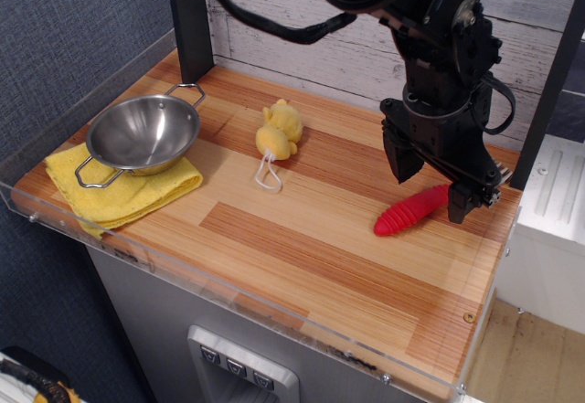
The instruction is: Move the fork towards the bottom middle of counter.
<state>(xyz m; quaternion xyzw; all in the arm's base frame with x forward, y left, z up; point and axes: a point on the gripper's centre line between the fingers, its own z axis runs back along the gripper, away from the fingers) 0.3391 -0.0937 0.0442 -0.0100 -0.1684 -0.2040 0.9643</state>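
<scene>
The fork's red ribbed handle [410,211] lies on the striped wooden counter [302,248] at the right. Its silver head is mostly hidden behind my gripper; only a sliver shows at the right edge. My black gripper [431,191] is open and lowered over the upper end of the handle. One finger [399,158] stands to the handle's left, the other [462,202] to its right. The jaws straddle the handle with a gap; I cannot tell if they touch it.
A steel bowl [143,132] sits on a yellow cloth [123,188] at the left. A yellow plush toy [279,132] with a white loop lies at centre back. A clear acrylic rim [228,302] edges the front. A black post [189,19] stands at the back left.
</scene>
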